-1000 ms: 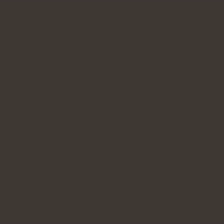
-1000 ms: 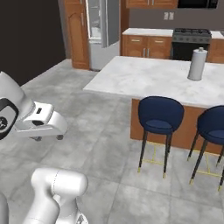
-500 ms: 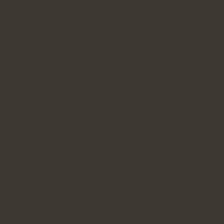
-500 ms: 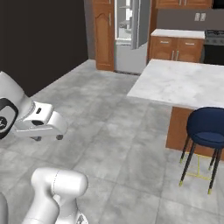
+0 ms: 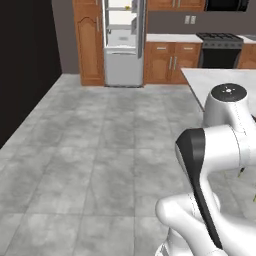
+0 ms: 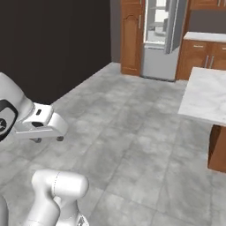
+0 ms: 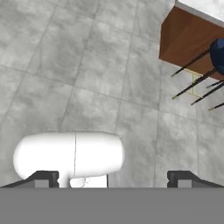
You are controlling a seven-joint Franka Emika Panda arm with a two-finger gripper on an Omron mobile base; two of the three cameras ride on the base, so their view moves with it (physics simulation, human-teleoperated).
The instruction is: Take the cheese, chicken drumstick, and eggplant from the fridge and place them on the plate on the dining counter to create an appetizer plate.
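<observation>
The fridge (image 5: 122, 42) stands open at the far wall, its pale shelves showing; in the right base view the fridge (image 6: 160, 37) is at the top. A small yellow bit (image 5: 128, 7) sits on an upper shelf, the cheese. The chicken drumstick, eggplant and plate are out of view. A corner of the white marble dining counter (image 5: 220, 80) reaches in from the right, and the same dining counter (image 6: 207, 95) shows at the right in the right base view. My gripper (image 6: 47, 139) hangs open over the floor at the left, with nothing between its tips (image 7: 112, 179).
Grey tiled floor (image 5: 100, 150) stretches from the base to the fridge. Brown wooden cupboards (image 5: 172, 62) and a black stove (image 5: 220, 50) line the far wall. A dark wall (image 6: 53, 44) runs along the left. The counter's brown base (image 7: 188, 39) and a blue stool (image 7: 218, 54) show below the hand.
The base has turned, so the whole scene shifted: fridge and counter slid right, the stools left the right base view, the left base view went from dark to kitchen. The gripper stays open.
</observation>
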